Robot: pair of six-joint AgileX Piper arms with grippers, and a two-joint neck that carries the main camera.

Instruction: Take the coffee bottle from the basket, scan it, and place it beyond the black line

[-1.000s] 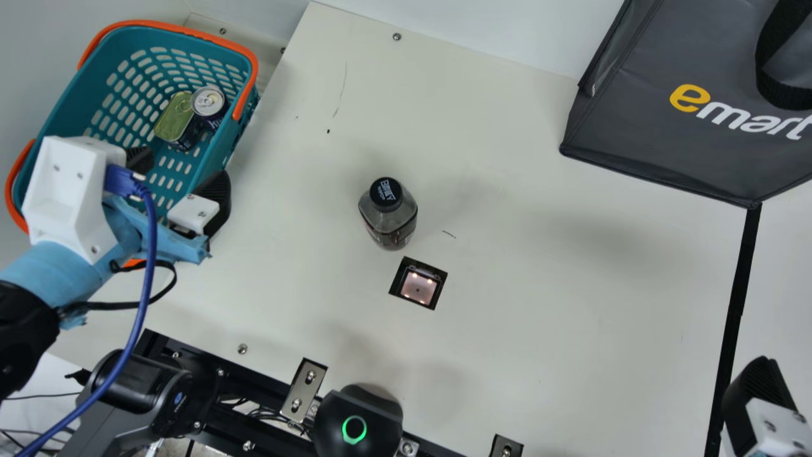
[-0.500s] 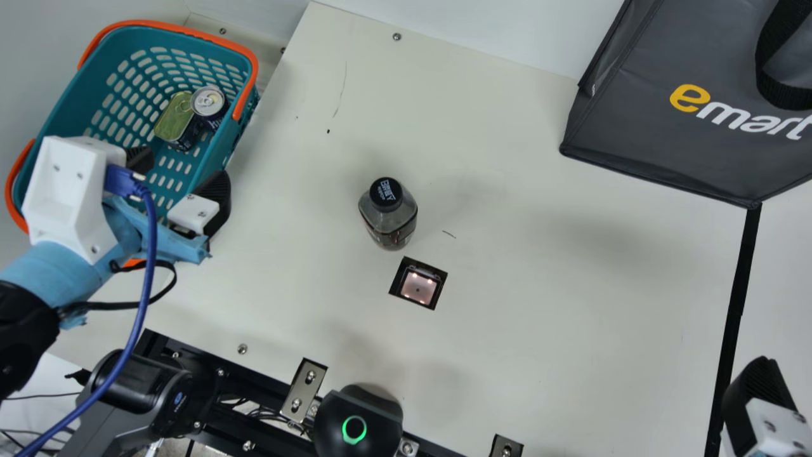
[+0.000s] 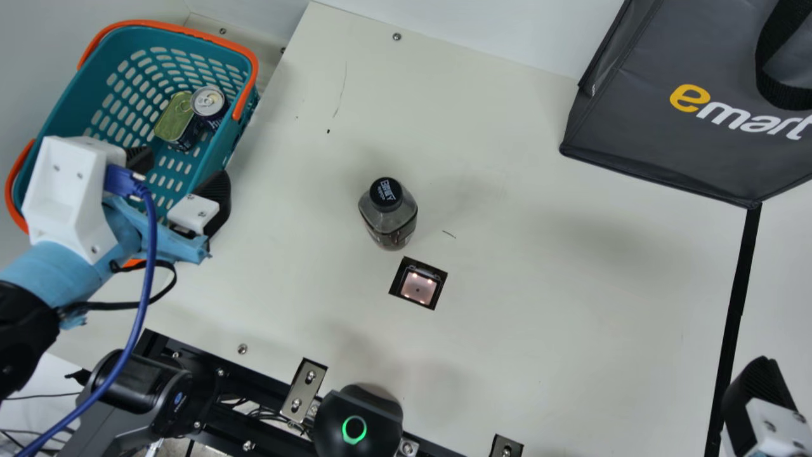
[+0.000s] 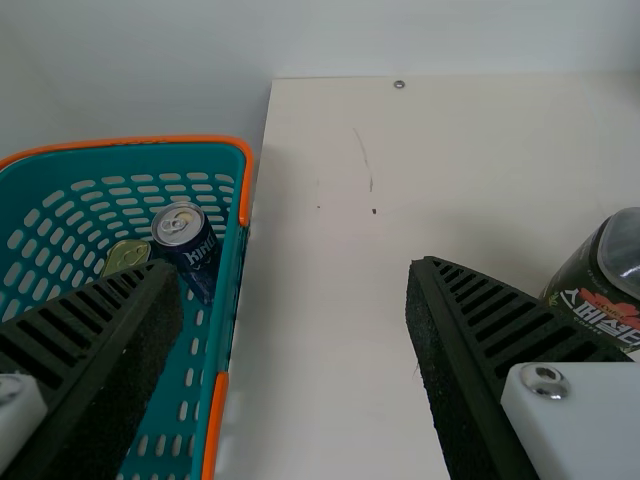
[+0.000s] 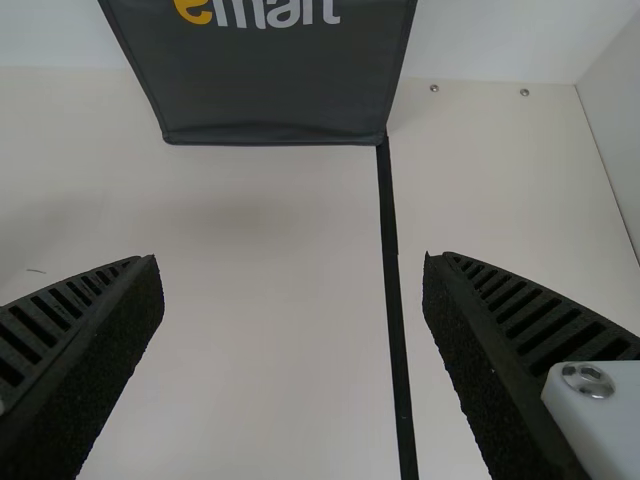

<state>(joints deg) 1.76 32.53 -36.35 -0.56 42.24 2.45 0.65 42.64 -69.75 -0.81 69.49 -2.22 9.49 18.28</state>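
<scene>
The left gripper [image 3: 180, 172] is held with its fingers apart and nothing between them, above the right side of the teal basket [image 3: 66, 108]; one finger is held over the basket's inside and the other over the table [image 3: 539, 330] just beyond its wall. At the near right, the right gripper [image 3: 760, 400] is likewise held with fingers apart and nothing clamped; in the right wrist view, the black line [image 3: 736, 304] is seen running between them.

The coffee bottle [image 3: 388, 216] is stood upright on the table, to the right of the basket and well apart from both grippers. It is topped by a black cap. Just on its near side, slightly to the right, a square scanner window [image 3: 419, 287] with small lights is set into the table. The bottle is placed left of the black line.

In the basket, by its right wall, a dark can [image 3: 209, 105] is set beside a tin with a green lid [image 3: 174, 117]. At the far right, a dark grey bag [image 3: 647, 133] is set, and the line is met at its near corner.
</scene>
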